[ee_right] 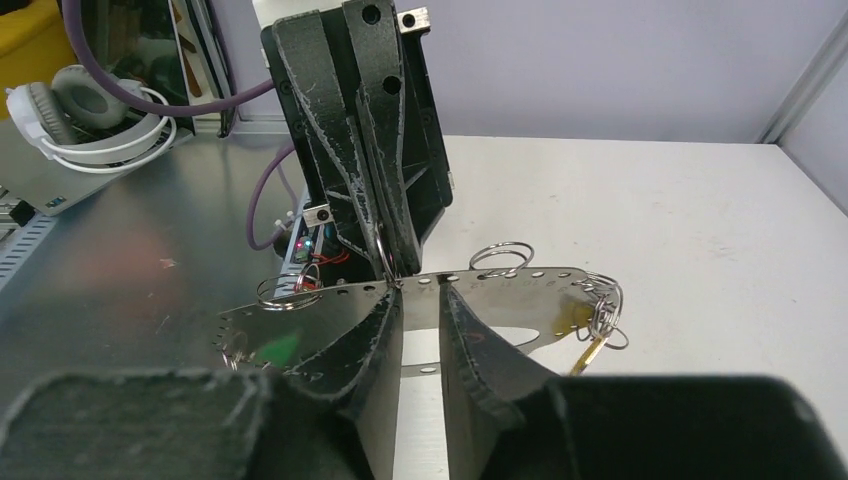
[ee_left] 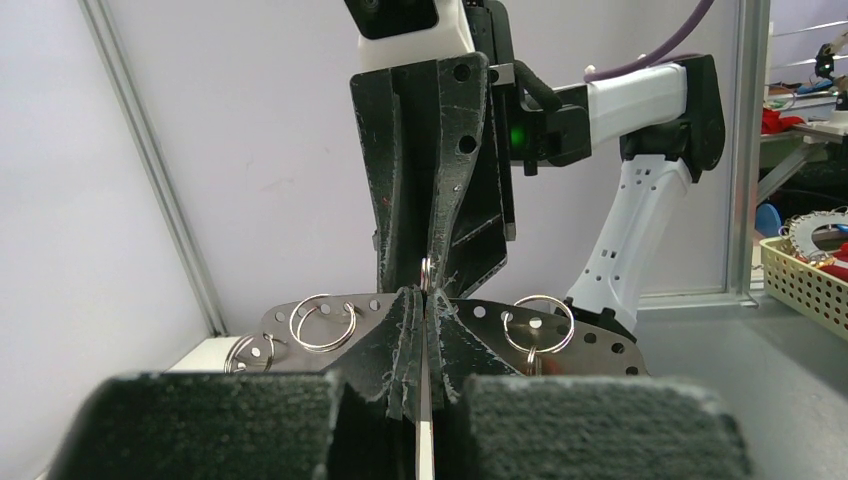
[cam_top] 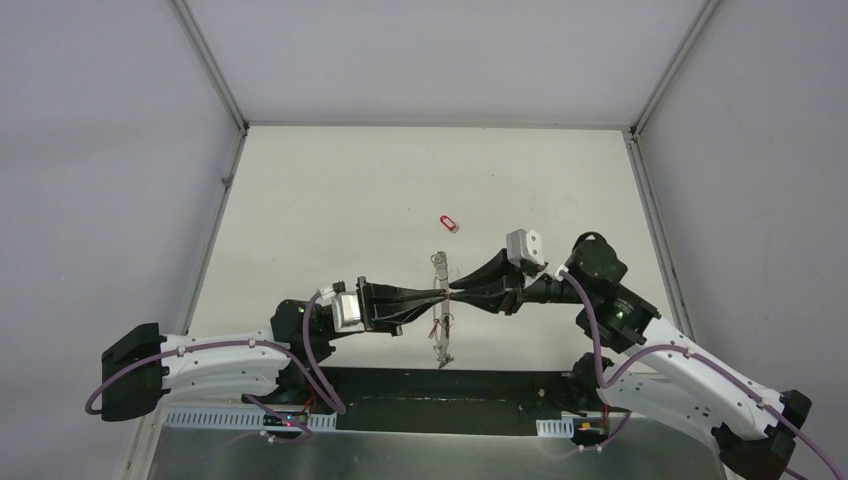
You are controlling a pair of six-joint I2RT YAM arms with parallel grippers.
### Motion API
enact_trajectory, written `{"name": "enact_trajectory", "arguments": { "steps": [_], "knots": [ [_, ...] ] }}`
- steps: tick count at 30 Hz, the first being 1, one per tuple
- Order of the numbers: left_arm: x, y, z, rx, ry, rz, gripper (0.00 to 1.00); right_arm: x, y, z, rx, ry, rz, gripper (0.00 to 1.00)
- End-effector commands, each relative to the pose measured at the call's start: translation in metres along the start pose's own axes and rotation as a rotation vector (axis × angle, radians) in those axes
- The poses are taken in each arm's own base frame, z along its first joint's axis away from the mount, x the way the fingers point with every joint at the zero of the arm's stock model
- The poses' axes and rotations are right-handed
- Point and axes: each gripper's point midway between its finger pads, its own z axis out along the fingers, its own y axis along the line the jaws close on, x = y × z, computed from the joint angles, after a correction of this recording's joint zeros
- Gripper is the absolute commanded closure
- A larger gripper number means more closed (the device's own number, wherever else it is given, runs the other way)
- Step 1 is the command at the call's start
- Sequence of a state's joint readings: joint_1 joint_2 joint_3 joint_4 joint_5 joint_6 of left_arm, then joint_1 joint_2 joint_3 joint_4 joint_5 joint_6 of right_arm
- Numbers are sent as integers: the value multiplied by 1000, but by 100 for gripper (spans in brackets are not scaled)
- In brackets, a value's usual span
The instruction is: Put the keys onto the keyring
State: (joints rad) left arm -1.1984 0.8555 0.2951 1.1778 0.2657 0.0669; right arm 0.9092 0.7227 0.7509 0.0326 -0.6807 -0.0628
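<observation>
White table [cam_top: 330, 200] in a cell with pale grey walls and aluminium posts at the corners.

Left fingers [ee_left: 395, 345]: clenched, no gap showing. They nip the keyring [ee_right: 530, 295] at the middle of its top rim. In the right wrist view they are the dark pair reaching down from the top of the frame onto that rim. The keyring is up off the table and stands on edge. In the top view it is a thin line at centre frame, running up and down between the two arms.

Right fingers [ee_right: 375, 340]: at the same spot from the opposite face, tip to tip with the left fingers. A slim gap shows between them, with bright metal in it. Cannot tell whether the pads press on the metal or only straddle it.

Keyring: a flat steel arc with a row of small holes along the rim. Split rings [ee_left: 322, 322] hang in the holes on both sides of the fingers. In the left wrist view there is a doubled pair left of centre, one ring right of centre, and more at the far left end.

Keys: a yellow-tagged key [ee_right: 580, 320] hangs from the rings at the right end of the keyring in the right wrist view, blade down. A bit of red shows on the keyring below the fingers in the top view, too small to identify. A red-tagged key [cam_top: 449, 222] lies loose on the table above the fingers in the top view, apart from the keyring.

Farther out: headphones [ee_right: 80, 110] at upper left of the right wrist view, and a basket [ee_left: 800, 275] at the right edge of the left wrist view. Both are off the table.
</observation>
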Motion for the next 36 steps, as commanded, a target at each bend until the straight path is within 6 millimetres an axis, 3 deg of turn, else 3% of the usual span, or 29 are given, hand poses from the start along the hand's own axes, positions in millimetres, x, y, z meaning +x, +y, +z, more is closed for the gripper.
{"name": "enact_trajectory", "arguments": {
  "steps": [1, 6, 11, 15, 20, 32, 36],
  "knots": [
    [-25, -4, 7, 25, -87, 12, 100, -19, 6, 4, -47, -66, -26, 80],
    [-26, -3, 6, 19, -89, 11, 100, -24, 8, 3, -56, -83, -38, 80],
    [-26, -2, 5, 11, -85, 13, 100, -30, 13, 0, -67, -103, -58, 71],
    [-25, -2, 4, 10, -77, 12, 100, -32, 16, -2, -77, -118, -70, 71],
    [-25, -2, 5, 11, -77, 9, 100, -30, 17, 0, -91, -113, -64, 80],
    [-28, -3, 5, 16, -89, 9, 100, -17, 12, 4, -82, -84, -47, 83],
    [-28, -3, 4, 16, -92, 8, 100, -14, 11, 3, -77, -72, -46, 97]
  ]
}}
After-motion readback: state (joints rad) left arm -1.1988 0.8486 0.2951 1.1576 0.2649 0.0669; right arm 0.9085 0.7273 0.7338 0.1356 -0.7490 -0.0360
